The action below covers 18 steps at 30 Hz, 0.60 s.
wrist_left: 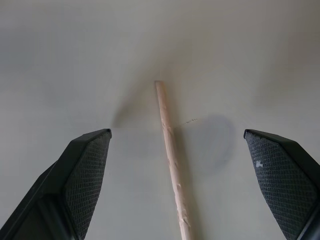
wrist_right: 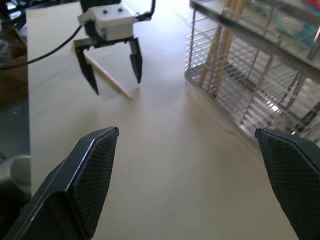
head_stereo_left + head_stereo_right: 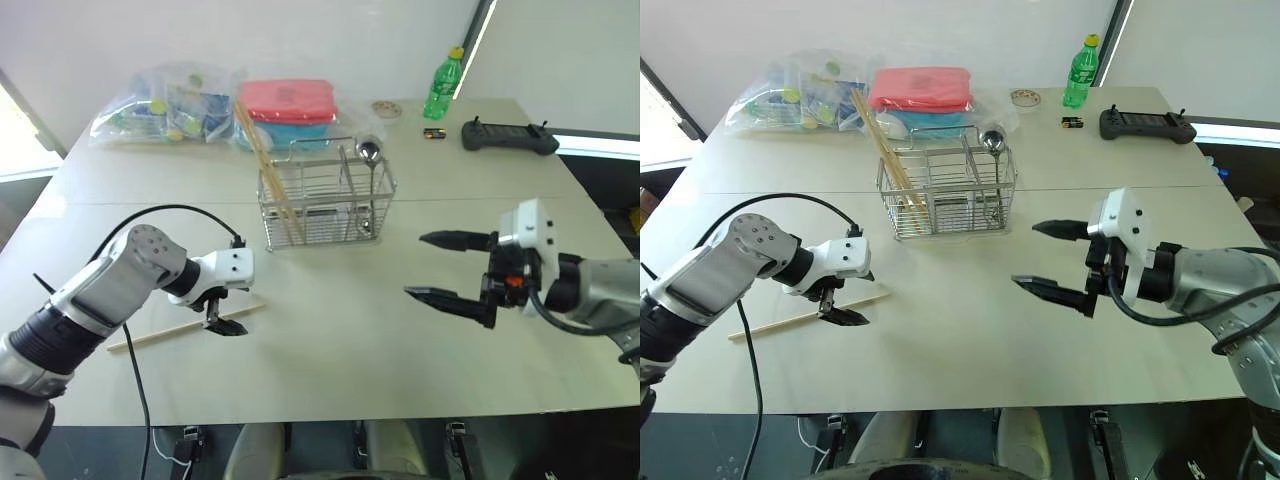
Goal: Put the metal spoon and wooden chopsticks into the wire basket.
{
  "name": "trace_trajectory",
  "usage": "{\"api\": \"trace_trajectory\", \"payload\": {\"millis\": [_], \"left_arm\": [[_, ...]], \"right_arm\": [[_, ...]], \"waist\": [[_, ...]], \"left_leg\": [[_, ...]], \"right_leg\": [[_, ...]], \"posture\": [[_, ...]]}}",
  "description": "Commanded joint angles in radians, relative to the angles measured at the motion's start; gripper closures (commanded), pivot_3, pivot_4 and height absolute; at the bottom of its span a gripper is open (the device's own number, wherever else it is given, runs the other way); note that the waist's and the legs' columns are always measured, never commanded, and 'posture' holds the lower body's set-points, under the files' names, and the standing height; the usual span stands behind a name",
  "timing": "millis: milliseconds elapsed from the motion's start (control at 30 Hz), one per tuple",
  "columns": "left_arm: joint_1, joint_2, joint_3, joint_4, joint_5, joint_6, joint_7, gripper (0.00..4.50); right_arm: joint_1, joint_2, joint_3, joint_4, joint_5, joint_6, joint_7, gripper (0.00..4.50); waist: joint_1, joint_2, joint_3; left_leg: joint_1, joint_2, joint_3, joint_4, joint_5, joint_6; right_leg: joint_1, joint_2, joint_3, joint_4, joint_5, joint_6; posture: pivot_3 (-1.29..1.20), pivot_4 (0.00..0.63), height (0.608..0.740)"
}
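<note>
Our left gripper (image 3: pixel 222 322), fingers apart, straddles the near-left chopstick (image 3: pixel 185 328); it may roll away when we close.

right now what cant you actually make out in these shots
- Loose chopstick on the table: the left gripper, open, covers part of it in the head views; the picture's edge cuts it in the left wrist view.
- Chopsticks in the wire basket: their count, blurred by grid wires.
- Metal spoon: handle lost among the wires.
- Bag contents: too small.
- Right gripper: open, holding nothing.
</note>
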Motion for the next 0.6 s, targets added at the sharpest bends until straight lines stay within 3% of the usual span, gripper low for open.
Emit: {"api": "trace_trajectory", "payload": {"millis": [33, 267, 300, 367, 600], "left_arm": [[-0.014, -0.008, -0.013, 0.002, 0.046, -0.016, -0.018, 0.02], [-0.012, -0.043, -0.029, 0.033, 0.092, -0.014, -0.035, 0.02], [-0.006, -0.043, -0.036, 0.037, 0.104, -0.029, -0.038, 0.26], [0.002, -0.043, -0.042, 0.039, 0.120, -0.039, -0.044, 0.90], [-0.002, -0.079, -0.027, 0.066, 0.138, -0.019, -0.048, 4.44]], "right_arm": [[0.002, -0.008, -0.043, -0.035, 0.026, -0.017, 0.012, 0.00], [-0.022, -0.007, -0.045, -0.014, 0.032, -0.012, 0.003, 0.00], [-0.025, -0.007, -0.046, -0.011, 0.034, -0.011, 0.002, 0.00], [-0.027, -0.007, -0.048, -0.009, 0.037, -0.009, 0.002, 0.00], [-0.038, 0.000, -0.045, 0.001, 0.045, -0.008, -0.010, 0.00]], "waist": [[-0.001, 0.000, 0.000], [0.002, 0.001, -0.001], [0.002, 0.001, -0.001], [0.001, 0.001, -0.001], [-0.001, 0.005, -0.004]], "left_leg": [[0.000, 0.000, 0.000, 0.000, 0.000, 0.000], [0.003, 0.000, 0.000, 0.001, 0.000, 0.000], [0.003, 0.000, 0.000, 0.001, 0.000, 0.000], [0.003, 0.000, 0.000, 0.001, 0.000, 0.000], [0.003, 0.000, 0.000, 0.000, 0.000, 0.001]], "right_leg": [[0.000, 0.000, 0.000, 0.000, 0.000, 0.000], [0.003, 0.000, 0.000, 0.000, -0.003, 0.004], [0.003, -0.001, 0.000, 0.000, -0.003, 0.004], [0.003, -0.001, 0.000, 0.000, -0.003, 0.004], [0.003, -0.001, 0.000, 0.000, -0.003, 0.004]], "posture": [[0.00, 0.150, 0.692], [0.00, 0.150, 0.692], [0.00, 0.150, 0.692], [0.00, 0.150, 0.692], [0.00, 0.150, 0.692]]}}
